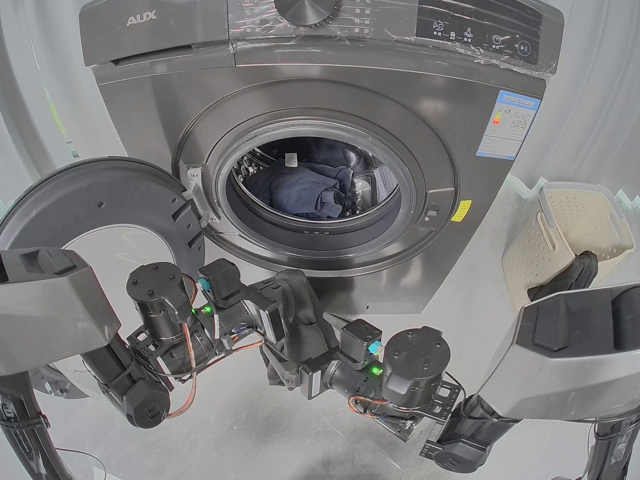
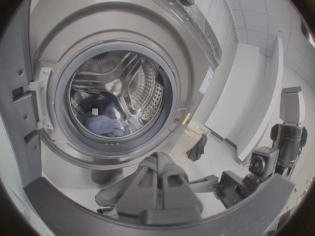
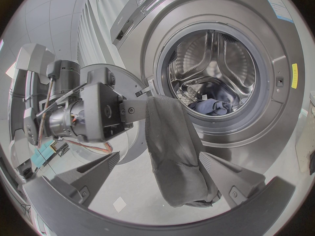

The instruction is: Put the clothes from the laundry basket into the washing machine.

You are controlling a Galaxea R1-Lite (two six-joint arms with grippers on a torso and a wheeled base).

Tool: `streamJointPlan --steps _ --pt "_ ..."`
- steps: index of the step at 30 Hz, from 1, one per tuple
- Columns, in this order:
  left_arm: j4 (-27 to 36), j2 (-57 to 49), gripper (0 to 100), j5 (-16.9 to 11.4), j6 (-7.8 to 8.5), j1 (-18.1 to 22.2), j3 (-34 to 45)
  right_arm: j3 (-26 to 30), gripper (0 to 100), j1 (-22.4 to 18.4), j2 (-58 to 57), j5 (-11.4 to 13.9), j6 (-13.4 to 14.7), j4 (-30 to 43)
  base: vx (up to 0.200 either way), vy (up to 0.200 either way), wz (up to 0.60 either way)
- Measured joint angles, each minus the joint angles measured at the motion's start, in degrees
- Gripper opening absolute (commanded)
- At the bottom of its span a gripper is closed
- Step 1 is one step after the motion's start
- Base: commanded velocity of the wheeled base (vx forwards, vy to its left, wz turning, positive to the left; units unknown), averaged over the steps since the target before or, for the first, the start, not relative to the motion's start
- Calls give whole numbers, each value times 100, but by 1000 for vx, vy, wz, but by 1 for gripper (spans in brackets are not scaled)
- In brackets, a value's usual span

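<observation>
A dark grey garment (image 1: 300, 318) hangs in front of the washing machine (image 1: 320, 68), below its open drum mouth. My left gripper (image 2: 158, 177) is shut on the garment's top fold (image 2: 160, 163). The cloth (image 3: 174, 148) drapes down between the spread fingers of my right gripper (image 3: 159, 158), which is open, and it rests against one finger (image 3: 226, 174). Navy clothes (image 1: 310, 188) lie inside the drum. The cream laundry basket (image 1: 580, 228) stands upright on the floor to the right, with a black garment (image 1: 567, 278) spilling out of it.
The round door (image 1: 100, 201) is swung wide open to the left of the drum mouth, close behind my left arm. Bare grey floor stretches under both grippers. A white wall and curtains stand beyond the basket.
</observation>
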Motion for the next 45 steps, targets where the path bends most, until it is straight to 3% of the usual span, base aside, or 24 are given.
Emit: streamJointPlan --steps 13,31,45 --pt "0 0 0 -2 -9 -6 7 -1091 100 -467 634 -57 -49 66 0 0 0" --pt "0 9 0 0 -7 27 7 -413 100 -800 173 -57 -2 2 0 0 0" --pt "0 5 0 -2 -7 5 16 -597 100 -889 369 -43 0 -1 0 0 0"
